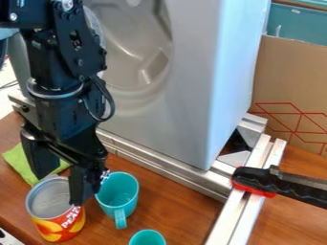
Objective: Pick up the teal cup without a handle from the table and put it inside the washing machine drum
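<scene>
The black gripper (59, 187) hangs at the lower left, its two fingers spread apart. Just below it stands an open, empty-looking can (60, 224) with a metal rim and a red, orange and yellow label. One finger comes down in front of the can's right rim; the other ends near its back left rim. Whether either touches the can I cannot tell. Right beside the can is an upright teal mug (117, 191), handle towards the front. Part of a second teal cup (147, 238) shows at the bottom edge. A green cloth (22, 162) lies behind the can.
A large grey molded panel box (191, 91) stands behind on metal rails (172, 174). At the right, a black and red clamp (256, 182) sits on another rail running to the front. Farther back are a cardboard box (290, 86) and a teal bin (297, 24).
</scene>
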Robot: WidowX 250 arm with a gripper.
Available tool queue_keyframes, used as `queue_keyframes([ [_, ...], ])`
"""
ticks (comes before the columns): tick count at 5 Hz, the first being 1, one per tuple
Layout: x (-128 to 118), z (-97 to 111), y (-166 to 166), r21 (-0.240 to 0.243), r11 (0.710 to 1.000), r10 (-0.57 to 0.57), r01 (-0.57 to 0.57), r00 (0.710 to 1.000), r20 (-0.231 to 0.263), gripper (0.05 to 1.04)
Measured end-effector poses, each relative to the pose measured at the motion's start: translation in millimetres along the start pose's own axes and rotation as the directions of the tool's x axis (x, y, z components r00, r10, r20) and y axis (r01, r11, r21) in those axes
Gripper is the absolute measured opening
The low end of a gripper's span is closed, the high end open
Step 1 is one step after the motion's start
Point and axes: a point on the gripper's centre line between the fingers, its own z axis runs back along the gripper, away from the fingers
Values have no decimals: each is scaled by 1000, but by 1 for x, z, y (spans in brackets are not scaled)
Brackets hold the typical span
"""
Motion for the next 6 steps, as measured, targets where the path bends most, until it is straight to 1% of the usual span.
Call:
queue_keyframes([
  [1,-1,-3,-1,0,1000,5,-5,1000,-9,1001],
  [2,16,-16,-20,65,997,-28,27,999,16,1001],
  [3,26,-29,-38,64,998,9,-14,997,77,1001],
  [4,30,-50,-48,50,998,28,-31,997,65,1001],
  [5,29,-61,-54,18,998,54,-56,997,62,1001],
  [6,20,-73,-54,2,998,59,-60,996,64,1001],
])
